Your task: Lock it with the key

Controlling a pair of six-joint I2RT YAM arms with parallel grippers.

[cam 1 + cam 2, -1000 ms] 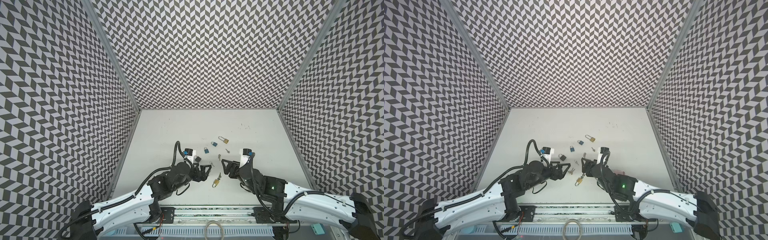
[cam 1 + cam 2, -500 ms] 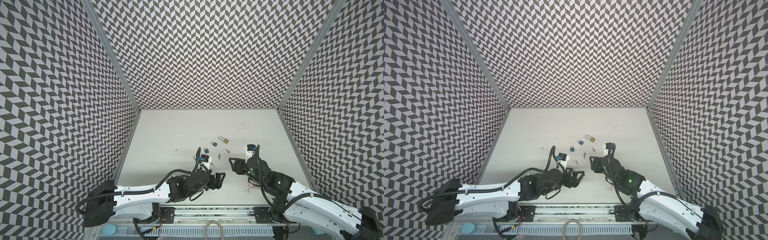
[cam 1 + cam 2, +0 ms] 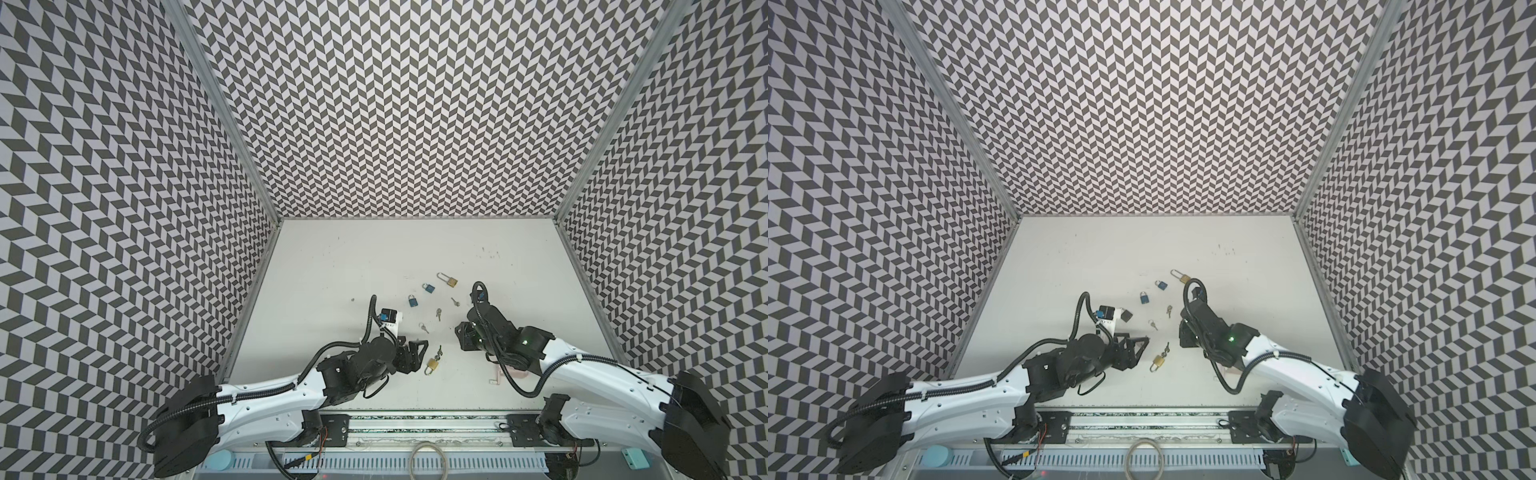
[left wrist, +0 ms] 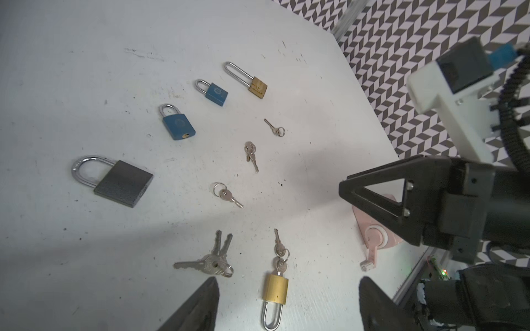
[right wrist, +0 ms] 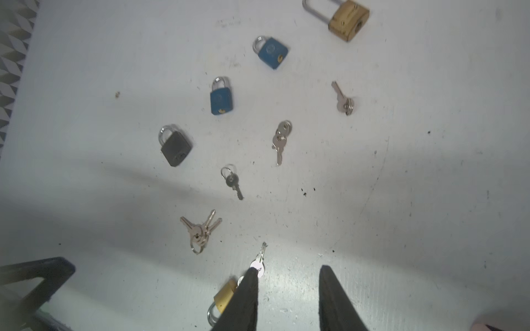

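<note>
On the table the nearest padlock lies by the front edge, between the left gripper and the right gripper, with a key in its far end (a key bunch lies just to its left). Behind it, three key sets run back and rightward: near set, middle set, far set. Left of that line runs a row of padlocks: leftmost padlock, second padlock, third padlock, farthest padlock.

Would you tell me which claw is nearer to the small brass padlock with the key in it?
Left. The left claw is open just beside the small brass padlock, which lies in line with its gap; the right claw is farther off, past the key.
</note>
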